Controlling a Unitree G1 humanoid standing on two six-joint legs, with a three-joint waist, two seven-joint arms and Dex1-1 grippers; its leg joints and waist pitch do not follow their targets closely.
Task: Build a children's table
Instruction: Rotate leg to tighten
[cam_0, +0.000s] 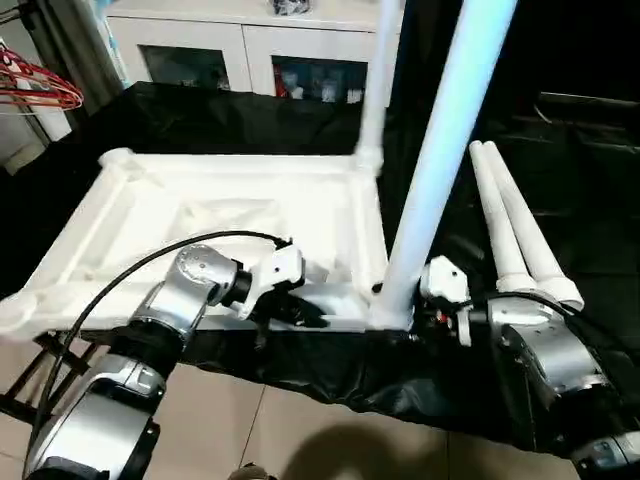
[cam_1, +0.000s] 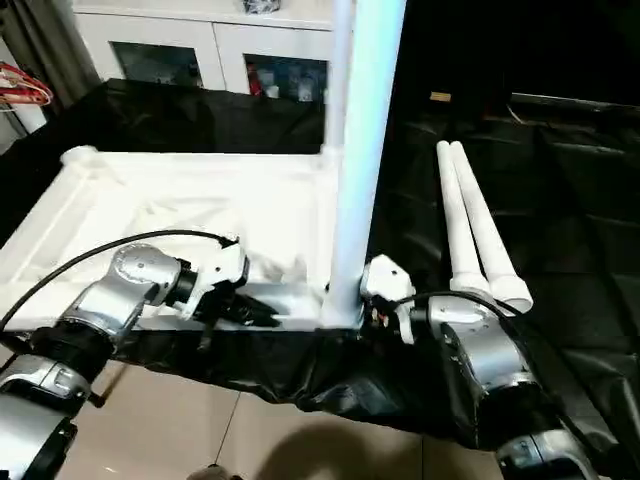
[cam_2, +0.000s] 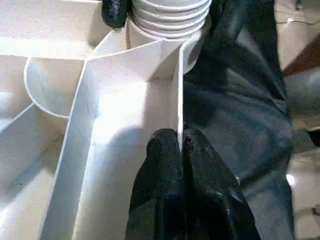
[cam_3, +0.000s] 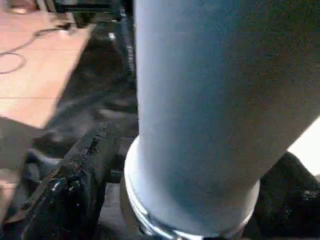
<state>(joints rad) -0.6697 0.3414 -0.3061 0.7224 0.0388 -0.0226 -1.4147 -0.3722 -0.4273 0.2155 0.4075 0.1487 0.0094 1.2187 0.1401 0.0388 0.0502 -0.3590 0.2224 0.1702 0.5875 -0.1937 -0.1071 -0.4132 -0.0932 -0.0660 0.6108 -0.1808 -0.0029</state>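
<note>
Near leg (cam_0: 440, 160): standing in the top's 5 o'clock corner socket, long axis upright, thin end up; my right gripper (cam_3: 175, 200) has its fingers spread around the base
Left gripper (cam_2: 181, 150): pinched together on the thin near rim of the top (cam_0: 200, 215)
Top: lies ribbed side up on the black cloth (cam_0: 330, 375)
Far leg (cam_0: 375, 80): upright at 1 o'clock corner
Spare legs (cam_0: 515, 230): two, flat at 3 o'clock, side by side, pointing 11 to 5
Progress: I judge half done; both left sockets open
</note>
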